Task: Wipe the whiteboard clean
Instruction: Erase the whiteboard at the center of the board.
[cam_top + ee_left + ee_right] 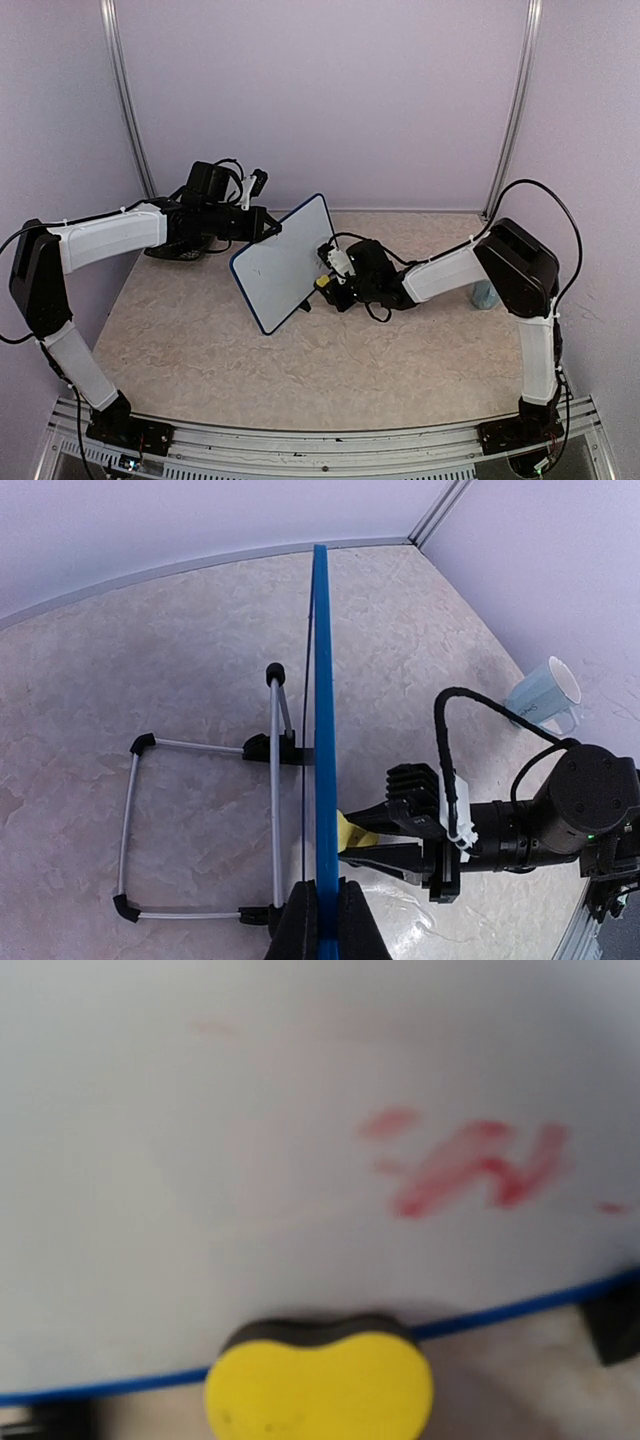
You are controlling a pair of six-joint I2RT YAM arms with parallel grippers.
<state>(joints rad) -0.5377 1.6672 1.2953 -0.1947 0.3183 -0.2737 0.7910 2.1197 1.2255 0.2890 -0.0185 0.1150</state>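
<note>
Blue is the thin frame around the whiteboard. The board stands up on the table, leaning a little, about in the middle between the two arms.

The left gripper is squeezed tight on the top edge of the board. Its two black fingers pinch the blue frame from both sides, with no gap that we can see.

The right gripper is almost closed too, and it has a yellow sponge between its fingers. The sponge has a dark layer on the side that faces the board. We see that dark side right up against the board, low down by the blue frame. It looks like it is touching, but we cannot be fully sure.

On the white face of the board we see red marks. They are smeared and fuzzy. They sit above the sponge and off to the right side in the right wrist view. There are also some very pale pink smudges further left.

Behind the board is a wire stand made of thin silver rods with small black ends. It lies on the table and holds the board up.

A light blue cup stands near the far right wall, well apart from the board. We cannot tell if anything is in it.
</note>
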